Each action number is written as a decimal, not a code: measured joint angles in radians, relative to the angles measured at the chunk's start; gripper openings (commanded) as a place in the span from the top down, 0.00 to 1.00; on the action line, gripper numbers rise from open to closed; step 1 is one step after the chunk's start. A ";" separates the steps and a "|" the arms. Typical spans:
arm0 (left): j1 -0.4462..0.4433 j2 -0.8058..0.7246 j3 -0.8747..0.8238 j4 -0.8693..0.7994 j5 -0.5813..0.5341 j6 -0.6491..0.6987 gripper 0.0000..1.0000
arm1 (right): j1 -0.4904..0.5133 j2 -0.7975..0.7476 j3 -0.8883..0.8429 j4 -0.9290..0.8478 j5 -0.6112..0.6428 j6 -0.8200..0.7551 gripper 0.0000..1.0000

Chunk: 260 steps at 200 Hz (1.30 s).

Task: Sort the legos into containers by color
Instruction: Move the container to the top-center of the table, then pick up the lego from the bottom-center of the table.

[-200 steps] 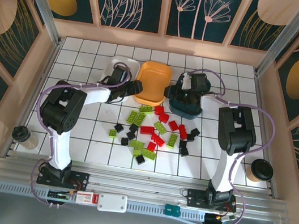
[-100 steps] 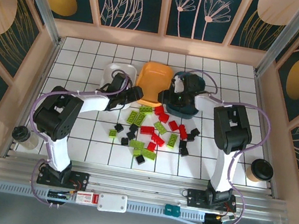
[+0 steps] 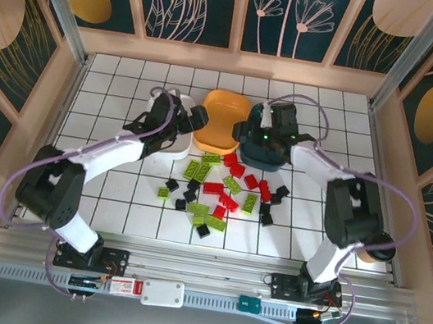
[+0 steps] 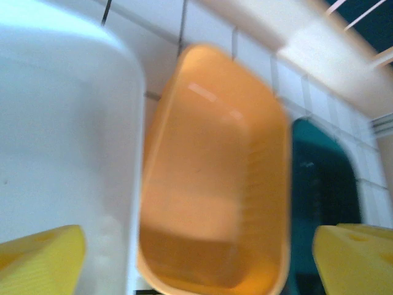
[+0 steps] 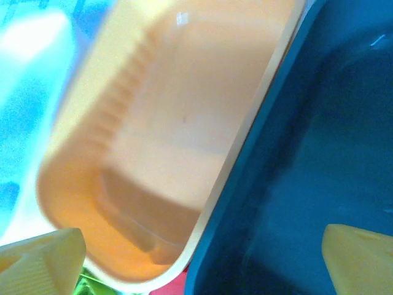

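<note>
Three containers stand in a row at the back: a white tray (image 3: 162, 101), an orange tray (image 3: 224, 113) and a dark teal tray (image 3: 281, 160). The orange tray (image 4: 215, 166) has nothing in it. Red, lime green and black legos (image 3: 214, 187) lie scattered on the tiles in front of the trays. My left gripper (image 3: 197, 119) hovers open between the white tray (image 4: 61, 123) and the orange one, holding nothing. My right gripper (image 3: 248, 134) is open over the edge where the orange tray (image 5: 178, 110) meets the teal tray (image 5: 325, 135), also holding nothing.
Wooden walls (image 3: 60, 94) and metal posts close in the tiled table on three sides. A paper cup (image 3: 378, 247) stands at the right edge, partly behind my right arm's elbow. Bare tiles lie left and right of the lego pile.
Both arms have risen higher over the trays. Both grippers have opened wider.
</note>
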 measured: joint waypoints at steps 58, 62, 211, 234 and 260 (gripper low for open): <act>-0.002 -0.410 -0.284 0.050 -0.021 0.022 0.01 | 0.158 -0.467 -0.427 0.023 0.245 0.179 0.08; -0.002 -0.434 -0.311 0.052 -0.022 0.022 0.01 | 0.174 -0.483 -0.454 0.014 0.261 0.193 0.09; -0.002 -0.641 -0.623 0.056 -0.072 0.001 0.01 | 0.305 -0.541 -0.683 -0.244 0.430 0.442 0.33; -0.002 -0.637 -0.623 0.057 -0.074 0.001 0.01 | 0.312 -0.549 -0.692 -0.246 0.399 0.447 0.38; -0.002 -0.621 -0.623 0.057 -0.074 0.001 0.01 | 0.329 -0.549 -0.693 -0.257 0.379 0.464 0.42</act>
